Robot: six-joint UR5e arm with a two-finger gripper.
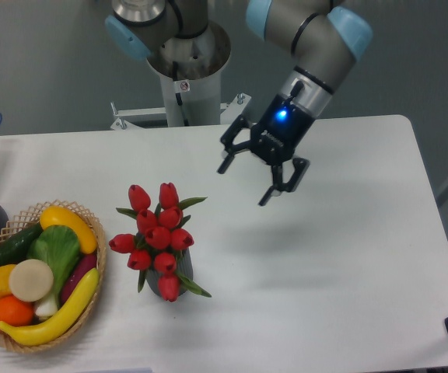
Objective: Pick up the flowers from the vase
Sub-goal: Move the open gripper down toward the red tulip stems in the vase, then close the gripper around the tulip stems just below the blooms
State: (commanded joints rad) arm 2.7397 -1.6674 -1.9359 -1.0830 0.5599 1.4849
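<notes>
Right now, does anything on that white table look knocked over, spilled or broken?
Nothing stands out. The red tulip bunch stands upright in its dark grey ribbed vase, the woven basket holds its fruit and vegetables tidily, and the open black two-finger gripper hangs apart from both.

Flowers (159,237) in vase (179,273), basket (98,268) left.

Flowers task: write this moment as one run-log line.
gripper: open, empty, above table | flowers: in vase, untouched | phase: approach
</notes>
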